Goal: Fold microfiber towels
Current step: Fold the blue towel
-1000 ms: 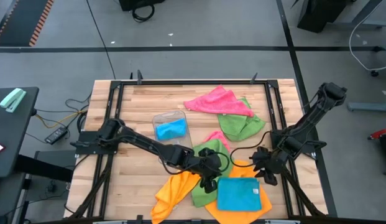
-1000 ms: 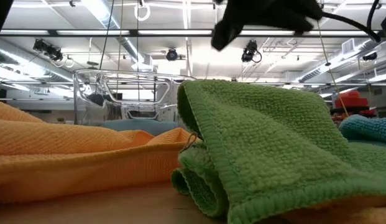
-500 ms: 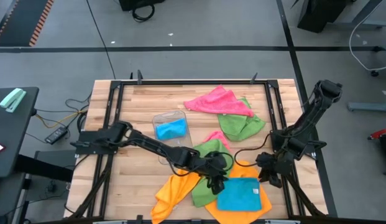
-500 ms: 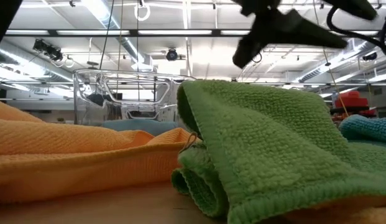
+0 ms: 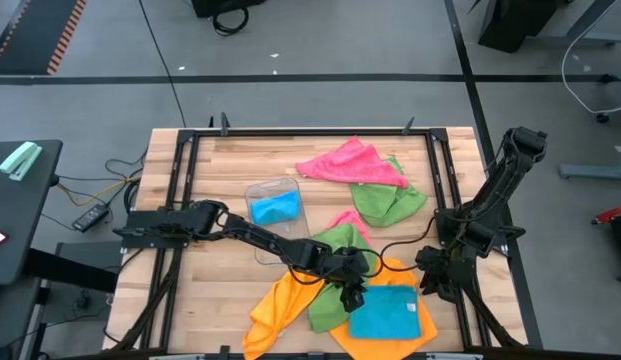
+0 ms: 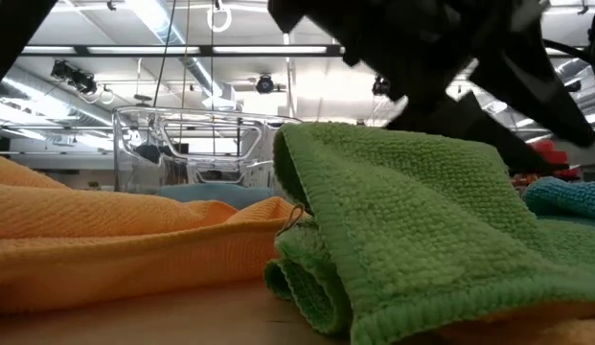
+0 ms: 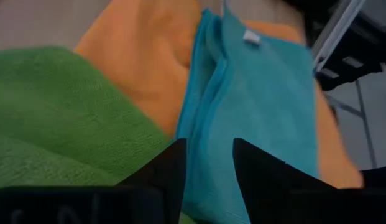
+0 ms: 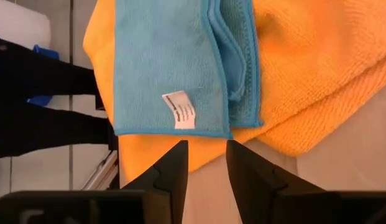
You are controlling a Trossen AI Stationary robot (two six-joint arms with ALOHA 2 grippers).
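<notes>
light: bright, even, from ceiling strip lights (image 6: 182,50) in low view | glare: strips blown out | shadows: soft, faint on table (image 5: 225,165) | blur: left wrist view soft; dark arm in low view smeared

orange towel (image 5: 280,310): cut by bottom edge | blue towel (image 5: 385,312): hides orange beneath

We see two matte black arms w/ jointed, boxy links, thin black cables looping beside them, and flat angular dark fingers (image 8: 174,165) on each.
</notes>
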